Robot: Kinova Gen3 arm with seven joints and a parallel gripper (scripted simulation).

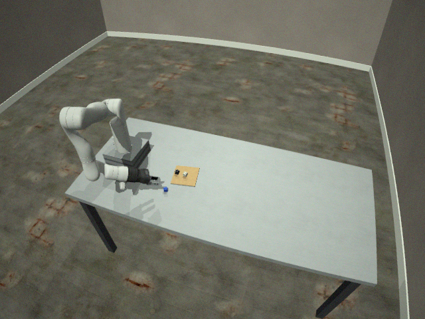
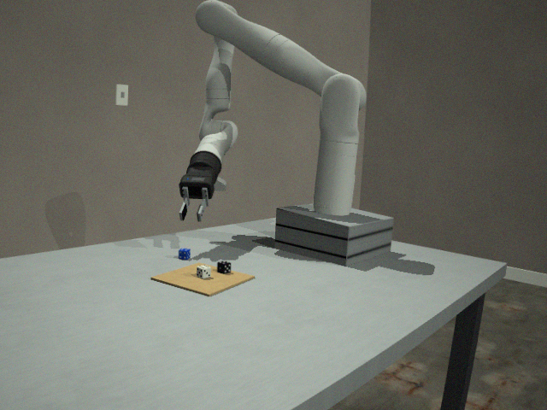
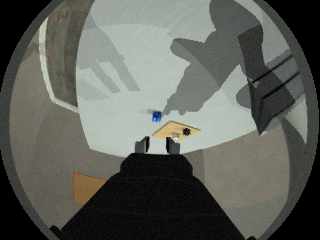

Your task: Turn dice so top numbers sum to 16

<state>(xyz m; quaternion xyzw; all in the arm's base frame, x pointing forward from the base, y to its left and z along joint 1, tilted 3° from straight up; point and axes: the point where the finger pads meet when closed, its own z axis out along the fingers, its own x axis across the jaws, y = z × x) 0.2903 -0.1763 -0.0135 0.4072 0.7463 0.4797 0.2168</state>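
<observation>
The blue die lies on the table, off the mat and beside it. The white die and the black die stand on the tan mat, a little apart. The mat lies flat on the table. The top numbers are too small to read surely. My gripper is open and empty, tilted, well above the table near the blue die.
The arm's grey layered base stands on the table, behind the mat as seen in the exterior view. Shadows of the arm fall across the table by the blue die.
</observation>
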